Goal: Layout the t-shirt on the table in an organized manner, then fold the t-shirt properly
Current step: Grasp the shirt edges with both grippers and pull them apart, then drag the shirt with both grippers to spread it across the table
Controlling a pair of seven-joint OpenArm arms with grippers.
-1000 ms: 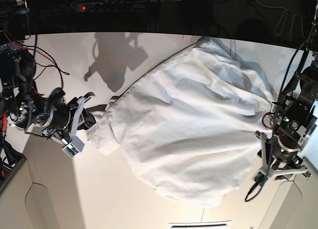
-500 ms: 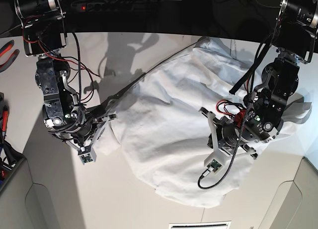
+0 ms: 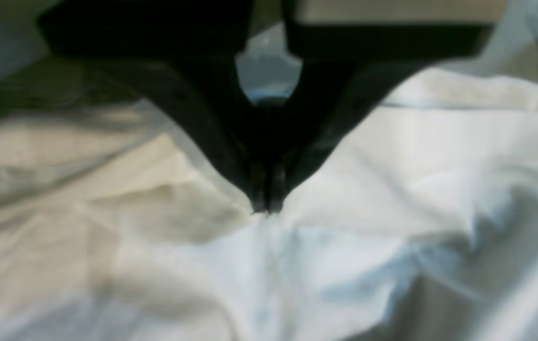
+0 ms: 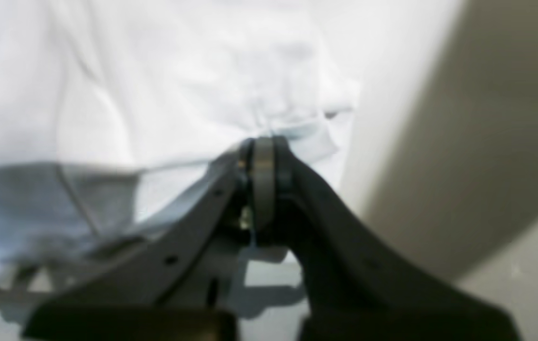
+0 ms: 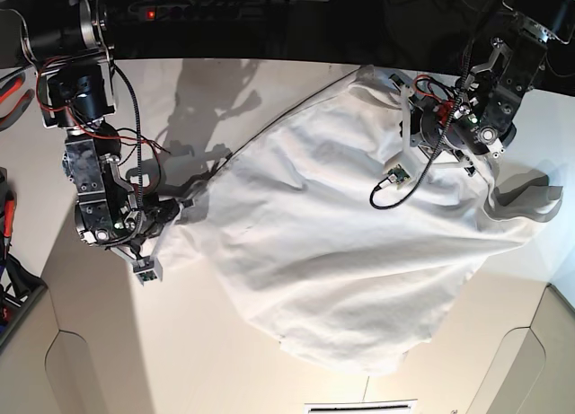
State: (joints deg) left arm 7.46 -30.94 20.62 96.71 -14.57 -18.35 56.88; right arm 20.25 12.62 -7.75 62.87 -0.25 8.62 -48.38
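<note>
The white t-shirt (image 5: 332, 243) lies wrinkled across the middle of the off-white table (image 5: 180, 351). My right gripper (image 5: 190, 201), on the left in the base view, is shut on the shirt's left edge. The right wrist view shows that gripper (image 4: 261, 147) pinching a stitched hem of the t-shirt (image 4: 155, 85). My left gripper (image 5: 404, 95) is over the shirt's far right part. In the left wrist view its fingertips (image 3: 266, 208) meet on a bunched fold of the t-shirt (image 3: 392, 189). One sleeve (image 5: 530, 198) hangs out to the right.
Red-handled pliers (image 5: 13, 100) lie at the table's left edge. Beyond the far edge is a dark area with cables (image 5: 180, 14). A thin dark seam (image 5: 260, 136) runs out from under the shirt. The table's near corners are cut away.
My left arm has swung from the shirt's near right part up to its far right part and shut on the cloth. The shirt now lies spread wider. My right gripper has come down and shut at the shirt's left edge.
</note>
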